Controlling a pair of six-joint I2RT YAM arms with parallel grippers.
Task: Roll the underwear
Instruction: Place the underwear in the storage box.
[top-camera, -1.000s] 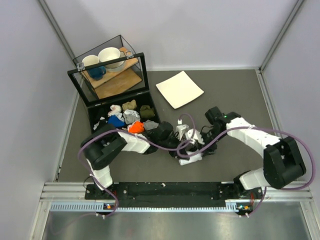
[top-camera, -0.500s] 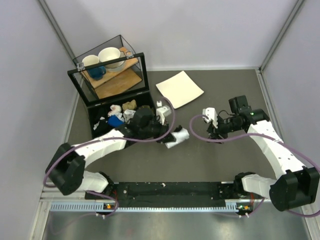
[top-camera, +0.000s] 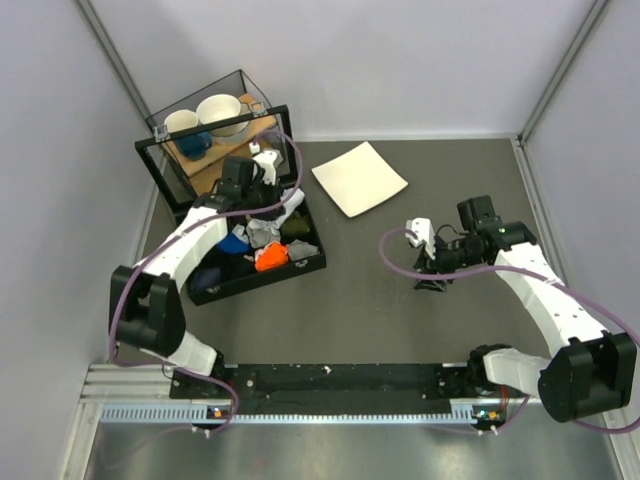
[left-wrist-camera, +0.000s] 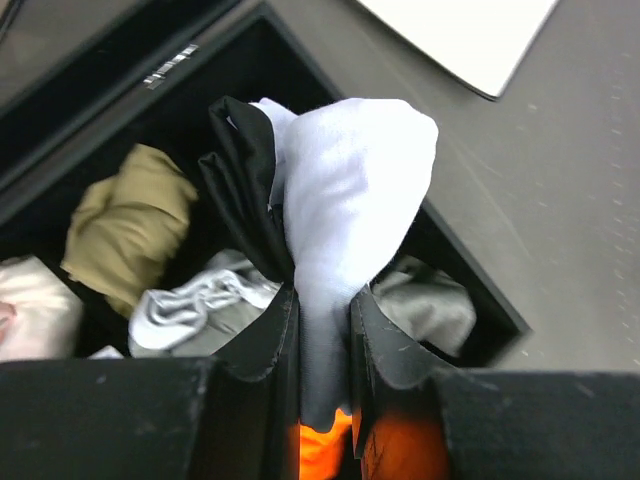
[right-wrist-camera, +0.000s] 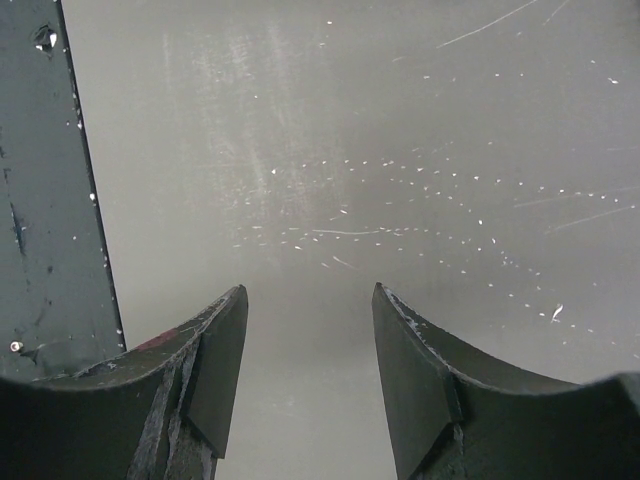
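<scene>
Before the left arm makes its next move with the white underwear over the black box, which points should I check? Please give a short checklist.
1. Left claw shut on the underwear: ok.
2. Underwear neatly rolled: cannot tell; only a bunched white lump shows.
3. Underwear above the black box, not above the bare table: ok.
4. Free place directly under it: cannot tell; the cloth hides that spot, and the olive bundle and the grey bundle fill places nearby.
5. Right claw open, empty and far from the box: ok.
</scene>
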